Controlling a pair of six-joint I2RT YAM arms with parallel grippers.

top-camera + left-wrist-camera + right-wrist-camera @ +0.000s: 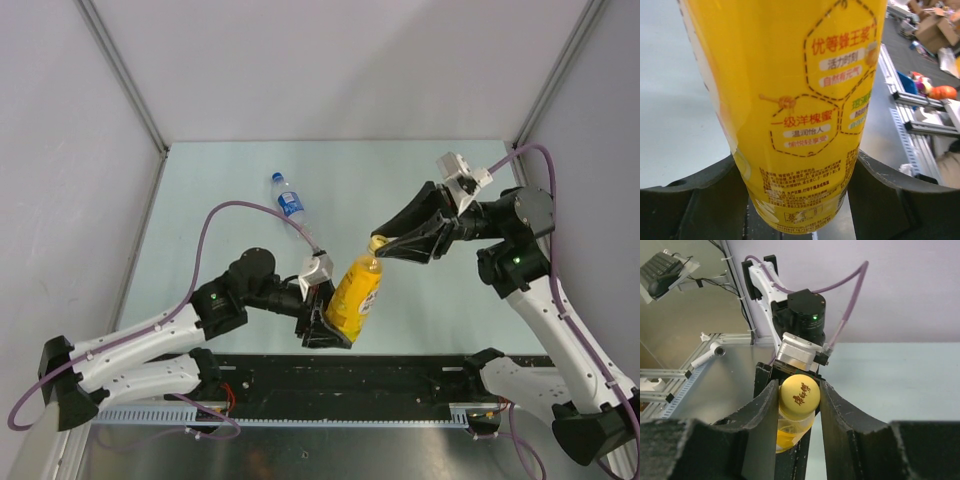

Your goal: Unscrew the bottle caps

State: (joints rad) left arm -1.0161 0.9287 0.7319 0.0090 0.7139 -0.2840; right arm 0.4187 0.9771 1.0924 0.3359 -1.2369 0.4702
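Here, left gripper [328,322] clamps yellow bottle [357,293] — right gripper [385,248], yellow cap [799,396].

The yellow bottle [356,292] leaned, yellow cap [799,396] on top; the clear bottle [289,202], blue cap [276,178] on, lay flat farther back.

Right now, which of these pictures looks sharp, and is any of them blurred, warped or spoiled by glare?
Top view: soft, even light, all sharp, only faint shadows on the table. Left wrist view: the yellow bottle fills the frame from so close that it looks bulged, yet its print stays readable. Right wrist view: the yellow cap is crisp, without glare.
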